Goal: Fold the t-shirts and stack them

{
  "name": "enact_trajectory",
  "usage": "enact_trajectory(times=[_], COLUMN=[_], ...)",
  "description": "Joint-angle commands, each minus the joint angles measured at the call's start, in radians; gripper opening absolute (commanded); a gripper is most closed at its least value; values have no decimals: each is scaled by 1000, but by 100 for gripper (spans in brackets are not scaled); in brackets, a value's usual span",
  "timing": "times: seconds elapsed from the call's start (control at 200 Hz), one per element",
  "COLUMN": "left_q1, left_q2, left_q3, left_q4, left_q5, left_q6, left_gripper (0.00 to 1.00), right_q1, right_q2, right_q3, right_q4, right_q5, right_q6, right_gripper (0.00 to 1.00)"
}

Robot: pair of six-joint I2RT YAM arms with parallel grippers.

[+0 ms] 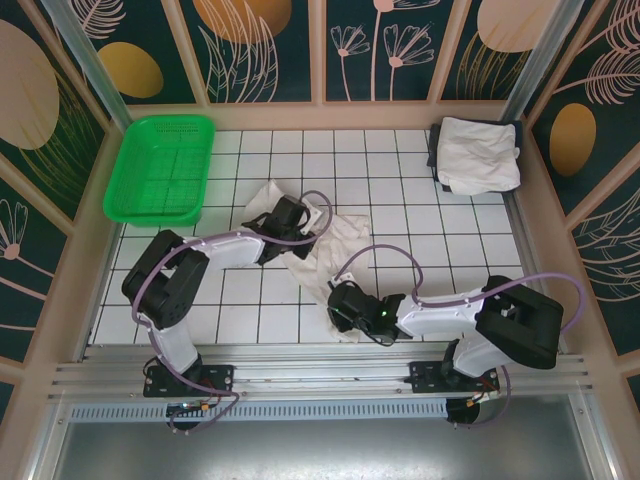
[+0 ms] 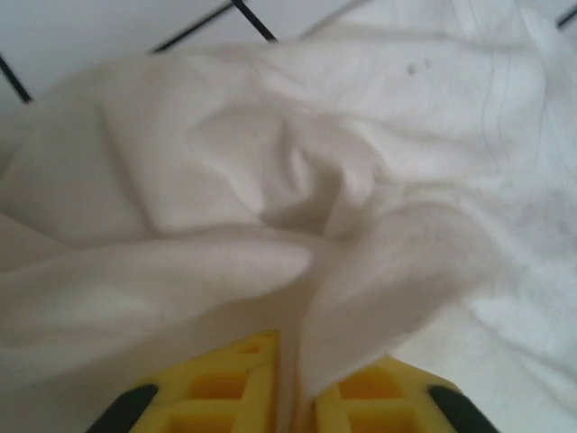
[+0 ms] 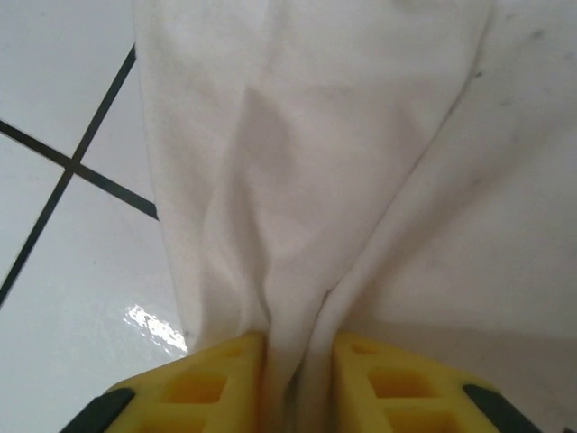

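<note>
An off-white t-shirt (image 1: 338, 240) lies crumpled in the middle of the tiled table, stretched between both arms. My left gripper (image 1: 292, 215) sits at its upper left end, yellow fingers (image 2: 236, 379) pinched on a fold of the cloth (image 2: 361, 298). At the lower end my right gripper (image 1: 340, 300) has its yellow fingers (image 3: 379, 379) closing on a bunched ridge of the same shirt (image 3: 306, 180). A second t-shirt (image 1: 478, 155), folded, rests on a dark board at the far right corner.
A green mesh basket (image 1: 162, 166) stands at the far left. Wooden rails and patterned panels wall the table on three sides. White tiles with dark grout (image 3: 72, 167) show beside the cloth. Purple cables arch over both arms.
</note>
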Motion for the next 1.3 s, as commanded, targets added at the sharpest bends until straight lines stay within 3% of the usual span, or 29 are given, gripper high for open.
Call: enact_trajectory(times=[0.0, 0.045, 0.165, 0.365, 0.485, 0.661, 0.786, 0.866, 0.946, 1.076, 1.131, 1.291], left_q1=[-4, -4, -2, 2, 4, 6, 20, 59, 126, 203, 255, 339], left_q2=[-93, -146, -289, -556, -687, -801, -789, -739, -684, -606, -535, -366], left_q3=[25, 26, 30, 109, 173, 222, 235, 251, 262, 193, 188, 351], left_q4=[-2, -10, -44, -164, -236, -287, -288, -307, -338, -231, -212, -281], left_q5=[-66, -88, -142, -327, -449, -697, -830, -837, -777, -746, -683, -563], left_q6=[-51, -68, -100, -179, -213, -245, -226, -240, -273, -236, -229, -262], left_gripper=[4, 0, 0, 0, 0, 0, 0, 0, 0, 0, 0, 0], right_q1=[1, -8, -73, -279, -357, -398, -429, -476, -557, -757, -817, -947], right_q2=[-53, -100, -281, -656, -798, -779, -714, -660, -595, -493, -455, -390], right_q3=[2, 3, 5, 108, 216, 389, 464, 480, 496, 499, 475, 443], right_q4=[-114, -148, -260, -412, -427, -481, -467, -432, -407, -385, -381, -320], right_q5=[79, 117, 194, 215, 232, 306, 350, 359, 335, 95, 12, -138], right_q6=[6, 16, 30, -58, -158, -221, -269, -310, -328, -306, -283, -260], right_gripper=[15, 11, 0, 0, 0, 0, 0, 0, 0, 0, 0, 0])
